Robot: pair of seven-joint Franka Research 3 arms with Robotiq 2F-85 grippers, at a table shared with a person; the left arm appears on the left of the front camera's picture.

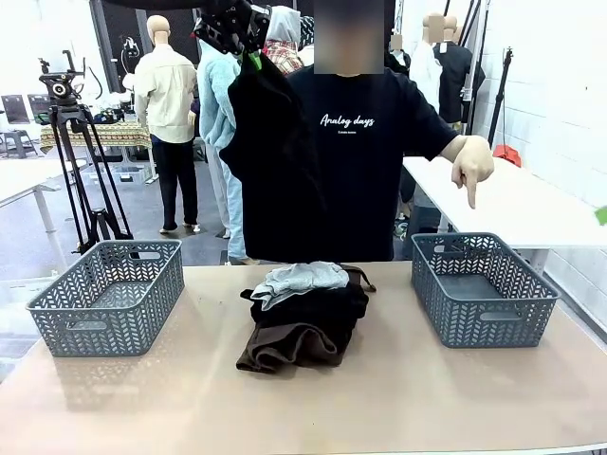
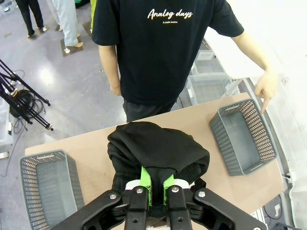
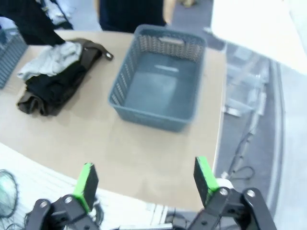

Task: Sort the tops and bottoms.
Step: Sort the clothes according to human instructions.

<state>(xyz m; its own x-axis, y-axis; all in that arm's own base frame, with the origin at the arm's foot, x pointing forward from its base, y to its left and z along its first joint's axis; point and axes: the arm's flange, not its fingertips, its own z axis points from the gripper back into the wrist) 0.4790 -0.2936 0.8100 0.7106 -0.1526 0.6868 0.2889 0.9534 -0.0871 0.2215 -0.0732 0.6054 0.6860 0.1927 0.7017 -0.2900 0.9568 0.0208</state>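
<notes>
High over pile (image 1: 303, 318), pinching black garment (image 1: 275, 161) w/ L gripper (image 1: 253, 59) clamped on a bunched fold, R gripper (image 3: 146, 184) hanging wide open nr basket (image 3: 148, 112), prob. risking cloth slipping free from so small a bite, or trailing hem snagging basket rim during swing across.

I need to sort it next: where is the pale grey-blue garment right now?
In the front view, the pale grey-blue garment lies atop the clothes pile at mid-table, between the left basket and the right basket.
</notes>
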